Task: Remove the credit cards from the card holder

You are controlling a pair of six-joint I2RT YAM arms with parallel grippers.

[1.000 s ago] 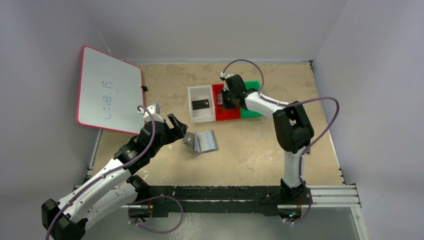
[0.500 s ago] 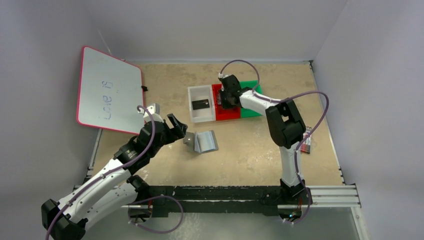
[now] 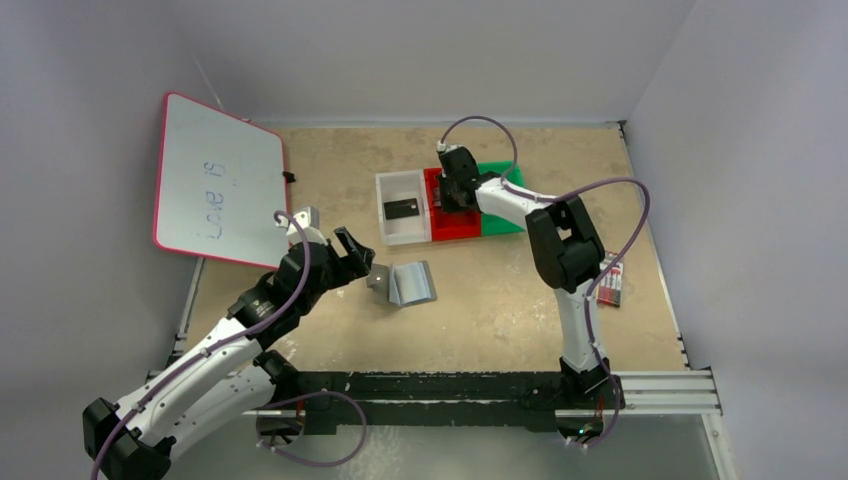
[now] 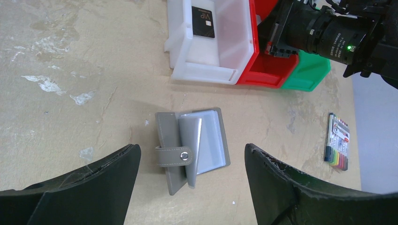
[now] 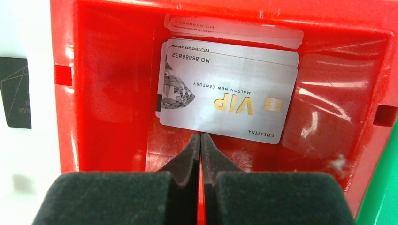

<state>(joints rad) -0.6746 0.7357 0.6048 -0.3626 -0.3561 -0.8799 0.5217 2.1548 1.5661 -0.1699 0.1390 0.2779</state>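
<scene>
1. The right end effector (image 5: 201,140) hangs inside the red tray (image 5: 108,70) with its tips clenched on nothing. Silvery-grey cards lie stacked on the tray floor just beyond them, which suggests the cards have been set down there. Whether the tips touch their near edge is hard to tell.
2. The black card (image 4: 203,22) lies in the white tray (image 4: 202,75) next door, so it looks like one kind of card goes to each tray. That leaves the green tray (image 4: 309,70) for a third kind; no gold card is in view.
3. The card holder (image 4: 169,136) lies opened on the tabletop (image 3: 480,310), near the trays, with its snap strap folded across the shiny pockets (I cannot tell if a card remains inside).
4. The left end effector (image 3: 358,258) hovers spread wide and empty just beside the holder, probably placed to steady it for the next pull.
5. The tabletop is tan, scuffed and blotched with pale marks. A marker pack (image 4: 338,143) lies towards its right edge.
6. A red-framed whiteboard (image 3: 215,180) leans at the left, and plain pale walls close in the space.
</scene>
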